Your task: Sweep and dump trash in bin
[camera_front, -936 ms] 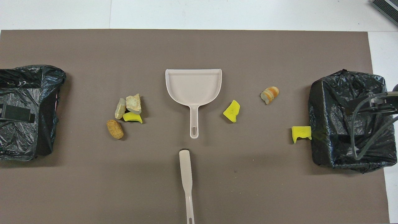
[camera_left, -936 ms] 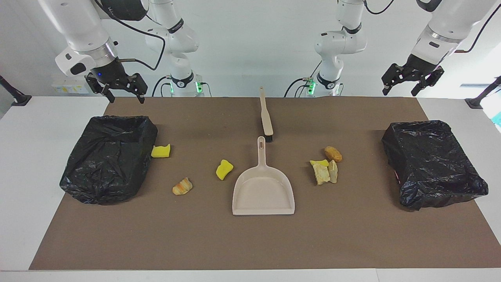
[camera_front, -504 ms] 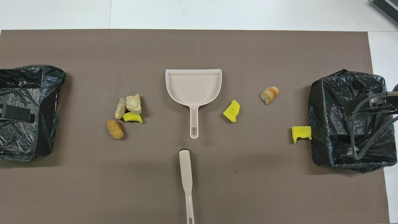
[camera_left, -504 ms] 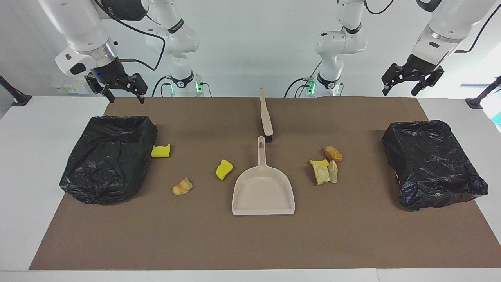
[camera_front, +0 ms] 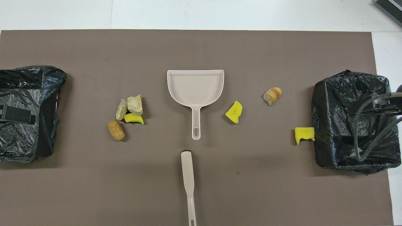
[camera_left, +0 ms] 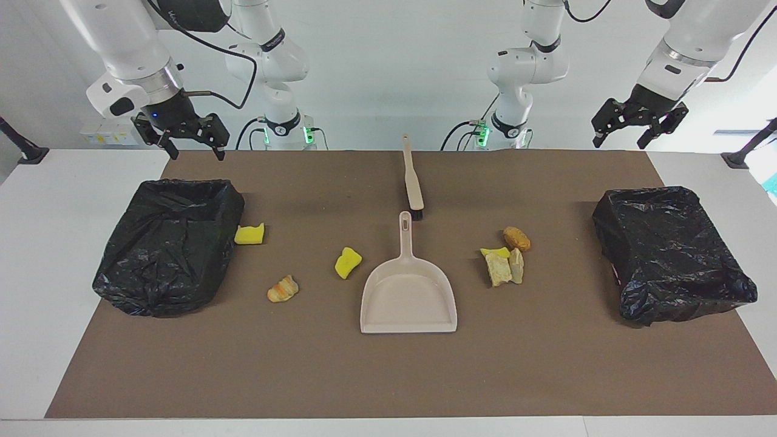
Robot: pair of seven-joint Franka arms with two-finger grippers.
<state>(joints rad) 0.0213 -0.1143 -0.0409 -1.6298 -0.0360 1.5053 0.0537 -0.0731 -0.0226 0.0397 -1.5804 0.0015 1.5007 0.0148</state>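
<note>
dustpan (camera_front: 195, 84) centre frame, handle down | brush (camera_front: 187, 175) bottom centre | trash (camera_front: 129, 113) left of pan, more scraps to its right | black-lined bins (camera_front: 345, 125) at both frame edges | brown mat (camera_front: 201, 194)

dustpan (camera_left: 408, 296) mid-mat | brush (camera_left: 413, 182) nearer robots; trash (camera_left: 504, 261) scattered beside dustpan; bins (camera_left: 167, 246) at ends
</note>
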